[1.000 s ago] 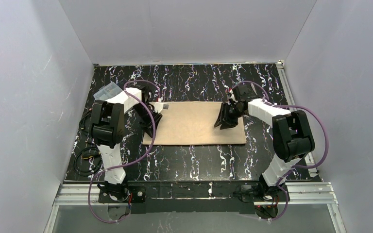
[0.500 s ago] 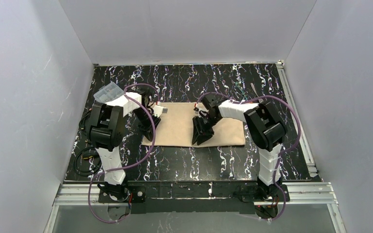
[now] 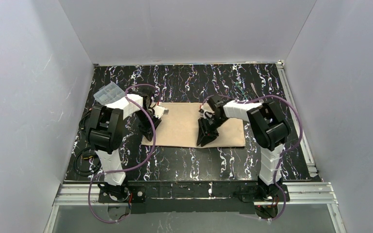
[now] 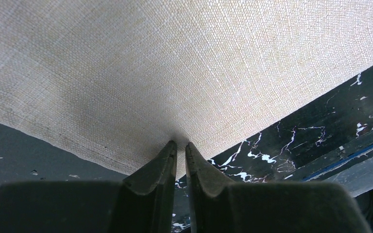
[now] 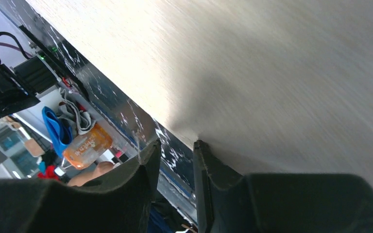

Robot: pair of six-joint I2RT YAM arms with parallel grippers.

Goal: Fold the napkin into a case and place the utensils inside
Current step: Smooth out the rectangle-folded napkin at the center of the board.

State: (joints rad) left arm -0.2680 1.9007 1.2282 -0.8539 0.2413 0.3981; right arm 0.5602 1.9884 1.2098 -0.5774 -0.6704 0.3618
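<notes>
Napkin [image 3: 184, 124] lies flat on the table [image 3: 184, 160]: soft, light and limp, so I take it by the hem. Left gripper [image 4: 180, 144] is pinched onto the napkin's near-left edge. Right gripper [image 5: 177, 143] sits at its near edge, fingers narrowly apart, holding nothing.

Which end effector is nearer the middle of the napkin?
The right end effector, at the middle of the napkin's near edge; the left end effector is at its near left corner.
</notes>
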